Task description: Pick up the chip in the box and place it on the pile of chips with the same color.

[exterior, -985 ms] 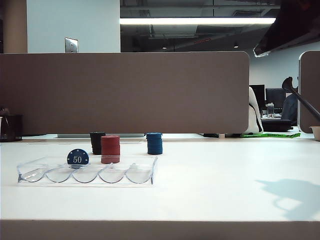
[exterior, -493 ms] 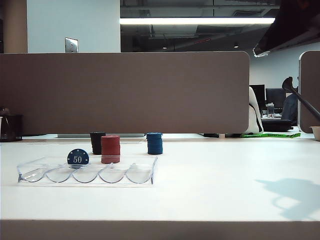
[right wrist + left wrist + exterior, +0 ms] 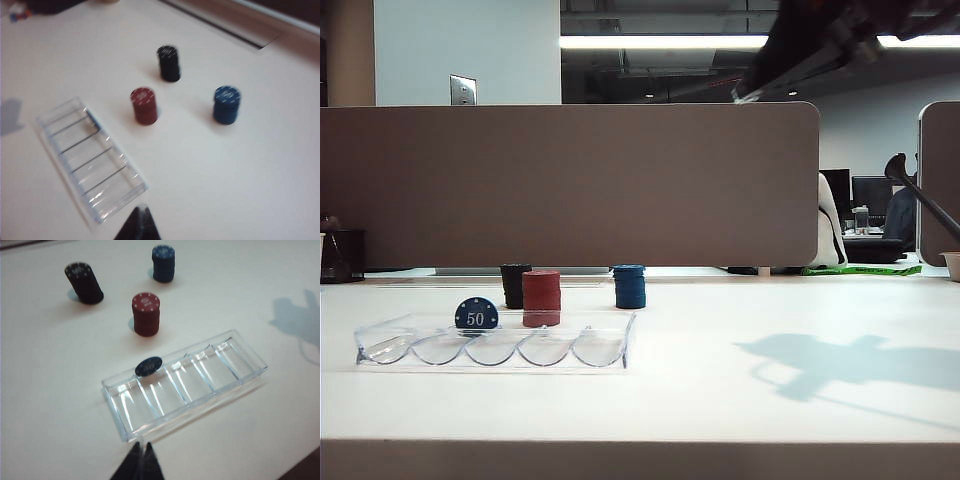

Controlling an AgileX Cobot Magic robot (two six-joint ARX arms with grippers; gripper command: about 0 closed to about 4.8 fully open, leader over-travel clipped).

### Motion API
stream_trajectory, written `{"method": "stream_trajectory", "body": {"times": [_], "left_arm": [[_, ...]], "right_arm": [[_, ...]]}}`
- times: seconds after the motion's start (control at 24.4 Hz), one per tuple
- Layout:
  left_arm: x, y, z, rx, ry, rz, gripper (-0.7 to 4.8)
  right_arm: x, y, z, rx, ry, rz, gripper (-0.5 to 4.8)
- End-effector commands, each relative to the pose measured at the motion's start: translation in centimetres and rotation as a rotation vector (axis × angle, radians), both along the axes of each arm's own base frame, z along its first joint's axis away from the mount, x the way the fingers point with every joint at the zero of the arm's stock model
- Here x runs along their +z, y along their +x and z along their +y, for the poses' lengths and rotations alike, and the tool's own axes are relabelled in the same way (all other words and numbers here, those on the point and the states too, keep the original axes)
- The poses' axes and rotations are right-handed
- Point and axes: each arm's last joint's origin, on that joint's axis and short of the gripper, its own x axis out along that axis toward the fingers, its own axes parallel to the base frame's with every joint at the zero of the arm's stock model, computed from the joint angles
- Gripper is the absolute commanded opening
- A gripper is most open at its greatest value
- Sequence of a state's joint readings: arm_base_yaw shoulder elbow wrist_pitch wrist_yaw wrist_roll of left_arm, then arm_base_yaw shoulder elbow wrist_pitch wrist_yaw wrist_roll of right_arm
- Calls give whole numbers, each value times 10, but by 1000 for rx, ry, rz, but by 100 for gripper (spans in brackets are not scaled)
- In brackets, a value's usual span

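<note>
Chip [image 3: 476,314] stands on edge in the box [image 3: 605,350] second slot from the left (blue pile [image 3: 629,286] sits far right of it), light, stiff and slick I'd guess, so pinch its flat faces; left claw [image 3: 140,460] and right claw [image 3: 140,224] both closed, empty, above the tabletop [image 3: 740,400].

Exterior view low at table edge, both wrist views high, sharing the box [image 3: 495,345] and stacks.
</note>
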State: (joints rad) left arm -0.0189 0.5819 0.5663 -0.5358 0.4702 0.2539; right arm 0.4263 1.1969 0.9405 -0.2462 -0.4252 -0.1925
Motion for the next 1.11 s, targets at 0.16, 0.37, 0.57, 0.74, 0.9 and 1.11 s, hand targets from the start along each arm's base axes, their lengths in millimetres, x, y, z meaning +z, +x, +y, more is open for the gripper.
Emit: {"method": "stream_trajectory", "body": {"times": [0.16,0.37,0.57,0.74,0.9,1.11], "left_arm": [[1,4,0,-5,-2,-3,-6],[1,4,0,-3,-1,-5,-5],[1,4,0,-4,-2,-4,-5],[1,5,0,-1,0,-4,-6],[1,5,0,1,0,-4,-6],[1,5,0,1,0,-4,-5]], "right_arm": [[8,49,54,235,-108,-7,-5],[-14,72,102,361,-166,-12,-5],[-40,89,146,431,-191,31,-5],[-48,108,173,467,-229,69,-5],[-53,123,188,514,-293,143,-5],[-55,111,199,592,-359,121,24]]}}
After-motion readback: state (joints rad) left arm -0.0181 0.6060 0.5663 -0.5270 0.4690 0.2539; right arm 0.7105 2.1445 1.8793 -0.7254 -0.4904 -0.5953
